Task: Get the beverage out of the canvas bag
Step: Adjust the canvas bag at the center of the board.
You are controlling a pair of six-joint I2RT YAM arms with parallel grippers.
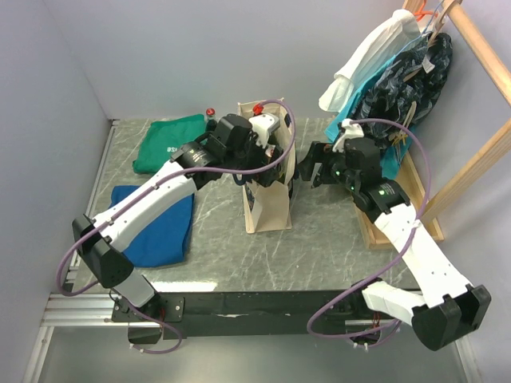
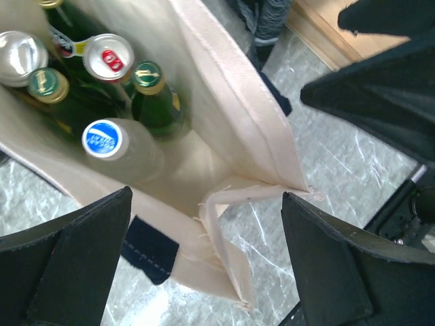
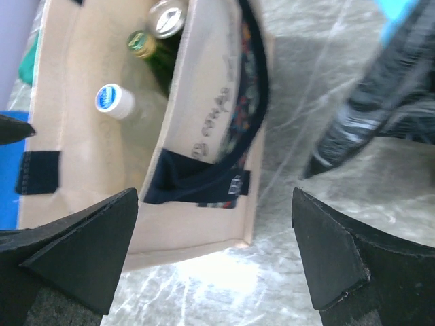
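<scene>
We see the canvas bag (image 1: 267, 209) upright in the middle of the worktop (image 1: 335, 235), mouth open, between the two arms. All the drinks we see are inside it but one; a red-capped bottle is out.

Left wrist view, inside the bag:
- a clear bottle (image 2: 102, 138) with a blue cap, against one wall
- two green bottles (image 2: 148, 76) with gold-rimmed caps, just beside it
- a can (image 2: 109, 58) with a red tab, touching those
- a second silver top at the frame edge, only partly in view

Everything is upright and packed close.

The left gripper (image 2: 206, 195) hangs over a corner of the bag's mouth, jaws spread wide with nothing between them. The bag's rim runs across the gap. We see no contact with any bottle.

The right gripper (image 3: 214, 193) sits just beside the bag on the pocket side, also spread wide and empty. Its camera looks down on the printed pocket (image 3: 204, 115), with a navy handle (image 3: 190, 183) drooping across it. The blue cap, one green bottle and a can top show past the rim.

We can't tell from the top view whether either gripper touches the canvas.

Elsewhere, a green cloth (image 1: 169, 142) lies folded at the far left of the worktop. A blue cloth (image 1: 156, 227) lies nearer, partly under the left arm. A wooden rack (image 1: 479, 49) with clothes (image 1: 375, 48) hanging on it stands at the right, close behind the right arm.
</scene>
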